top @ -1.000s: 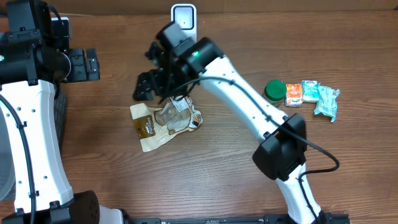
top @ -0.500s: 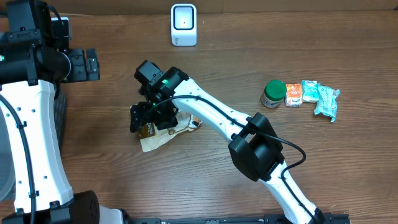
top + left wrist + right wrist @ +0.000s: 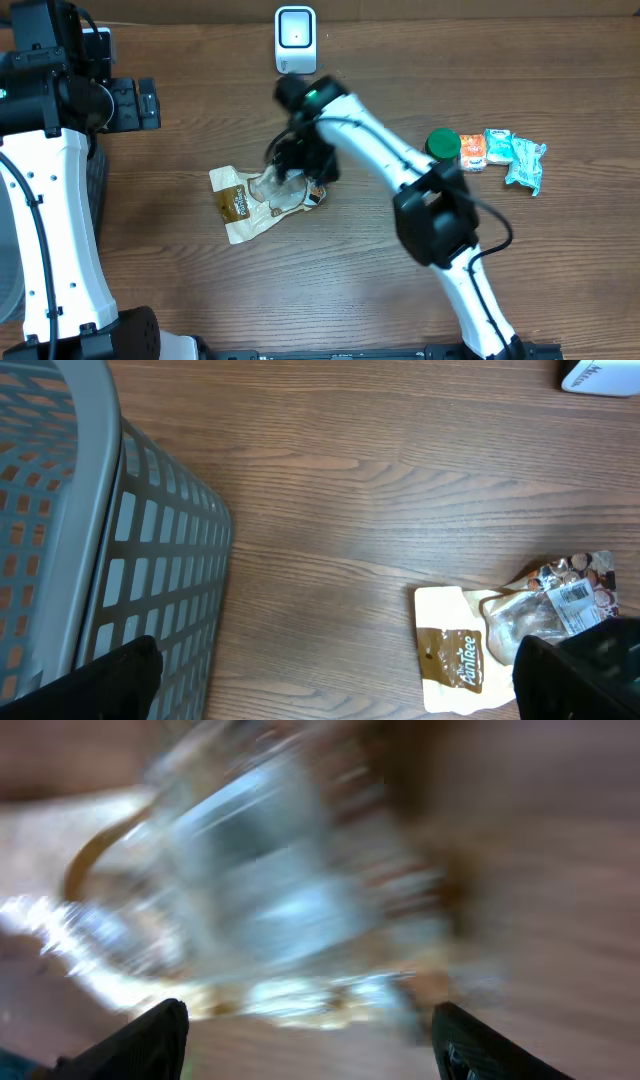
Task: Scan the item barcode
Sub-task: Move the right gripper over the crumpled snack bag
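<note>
Pickup stage: the right gripper [image 3: 298, 165] hangs spread over the snack pouch [image 3: 250, 203], gripping nothing, and the left gripper [image 3: 148, 105] is wide apart and idle. Next, pinch the pouch and lift it to the far scanner [image 3: 295, 38].

White-shelled right arm [image 3: 385, 148] and left arm [image 3: 60, 220], black at joints, trailing black cables [image 3: 507, 237]; green light [image 3: 311, 97] near right wrist.

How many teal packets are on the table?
2, both at the right of the table: the first teal packet beside the orange packet, the second teal packet at the row's outer end. The arm could hide more.
</note>
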Controlling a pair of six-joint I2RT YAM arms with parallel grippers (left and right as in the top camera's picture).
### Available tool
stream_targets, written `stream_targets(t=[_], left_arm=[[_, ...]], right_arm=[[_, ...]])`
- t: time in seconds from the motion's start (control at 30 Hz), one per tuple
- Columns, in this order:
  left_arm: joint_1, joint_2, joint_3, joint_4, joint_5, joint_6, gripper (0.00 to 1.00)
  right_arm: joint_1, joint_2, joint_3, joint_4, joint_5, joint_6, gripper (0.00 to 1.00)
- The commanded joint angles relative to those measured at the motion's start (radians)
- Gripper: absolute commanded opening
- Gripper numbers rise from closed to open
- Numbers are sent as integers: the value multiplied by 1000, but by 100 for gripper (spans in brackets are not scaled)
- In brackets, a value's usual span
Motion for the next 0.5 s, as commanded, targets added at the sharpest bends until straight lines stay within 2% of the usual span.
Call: stream_targets(t=[0.0,0.13,0.3,0.37,0.47], left_arm=[[7,-7,7,3,-2,16,100],[8,-7,7,3,-2,16,100],[8,-7,7,3,-2,16,100],[8,-7,7,3,-2,16,99],[8,-7,7,3,-2,16,100]], right_arm=[[-77,-1,-2,-11,33,-126,80],[-125,-1,-2,-11,4,-227,81],[-136,-1,-22,-12,-253,-471,77],[-130,-1,-50,-9,-266,-484,71],[-125,-1,-122,26,-264,-472,51]])
